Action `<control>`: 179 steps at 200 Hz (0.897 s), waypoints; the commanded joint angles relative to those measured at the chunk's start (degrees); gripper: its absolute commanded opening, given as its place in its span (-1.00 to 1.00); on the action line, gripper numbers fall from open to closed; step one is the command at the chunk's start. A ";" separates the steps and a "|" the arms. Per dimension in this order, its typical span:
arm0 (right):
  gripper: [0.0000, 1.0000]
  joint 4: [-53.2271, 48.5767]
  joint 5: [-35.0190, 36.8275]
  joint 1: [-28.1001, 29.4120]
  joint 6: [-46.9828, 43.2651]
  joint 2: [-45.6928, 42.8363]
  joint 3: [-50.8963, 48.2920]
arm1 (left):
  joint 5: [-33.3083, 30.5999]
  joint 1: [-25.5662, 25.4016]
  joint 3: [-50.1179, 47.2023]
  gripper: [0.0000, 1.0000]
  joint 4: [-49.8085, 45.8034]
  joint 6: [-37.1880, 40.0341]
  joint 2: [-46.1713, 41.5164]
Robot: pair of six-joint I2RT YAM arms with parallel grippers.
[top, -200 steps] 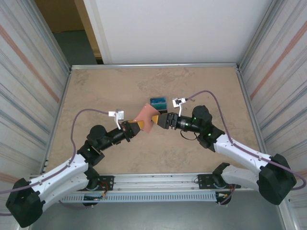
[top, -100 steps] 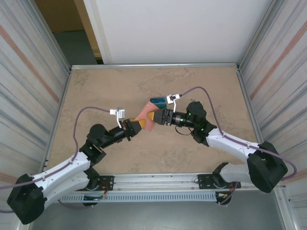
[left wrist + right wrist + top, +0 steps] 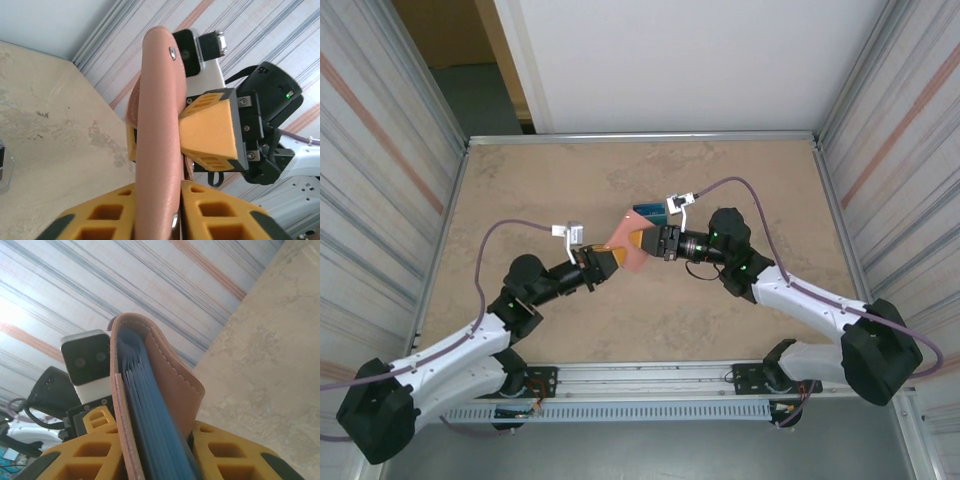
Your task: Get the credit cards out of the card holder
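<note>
1. The card holder [image 3: 625,243] hung above the middle of the counter [image 3: 540,180], held between both arms.
2. The left claw [image 3: 157,200] was clamped on one end of it, and the right claw [image 3: 155,450] was closed narrowly on the opposite end.
3. The step would probably go best if one claw gripped the leather firmly while the other eased the fold apart without twisting, baring the credit cards [image 3: 150,410].
4. The holder was supple, stitched salmon leather. Thin, stiff blue edges lay stacked inside.
</note>
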 commanded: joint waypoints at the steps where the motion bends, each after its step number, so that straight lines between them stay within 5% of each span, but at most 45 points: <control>1: -0.59 -5.10 1.31 1.43 -3.86 -2.45 3.84 | 2.83 -0.33 3.23 -0.29 -6.87 3.39 0.67; 38: -0.62 -15.31 4.12 1.46 -8.06 -4.67 5.72 | 3.77 -0.33 7.66 0.13 -15.66 9.55 -0.27; 113: -0.73 -42.27 10.09 0.83 -16.75 -8.23 13.94 | -3.00 -0.33 18.41 0.60 -43.54 29.03 -4.40; 179: -0.72 -56.05 11.30 0.89 -20.25 -7.24 21.66 | -0.67 -0.32 23.33 0.81 -48.15 36.91 1.19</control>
